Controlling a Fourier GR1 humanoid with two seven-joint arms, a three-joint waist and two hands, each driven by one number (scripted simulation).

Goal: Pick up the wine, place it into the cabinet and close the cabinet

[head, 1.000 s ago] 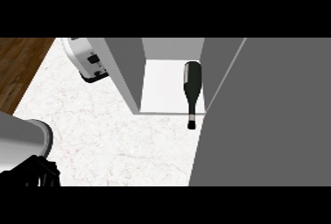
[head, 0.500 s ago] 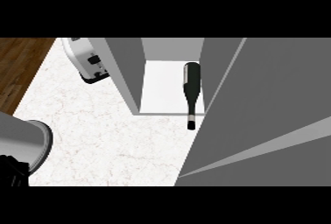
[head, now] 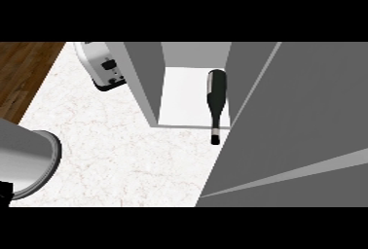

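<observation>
Inside the open cabinet (head: pixel 155 87), the wine (head: pixel 215 95) lies on its side on the white floor of the compartment, a dark bottle with its thick body toward the back and its slim neck pointing toward the viewer. The neck crosses the front edge of the cabinet floor, so the cap end hangs out over the marbled white counter (head: pixel 137 151). The bottle sits close to the right side of the compartment, just beside a large grey panel (head: pixel 302 126) that fills the right of the head view and hides whatever lies behind it; whether this panel is the cabinet door cannot be told for sure. The cabinet's grey left wall stands upright between the bottle and a white toaster-like appliance (head: pixel 104 70) at the counter's far left corner, next to a strip of brown wood. At the lower left a grey forearm (head: pixel 25 163) enters the view, with only a sliver of black at the very edge, so the left hand's state cannot be told. No right hand shows anywhere.
</observation>
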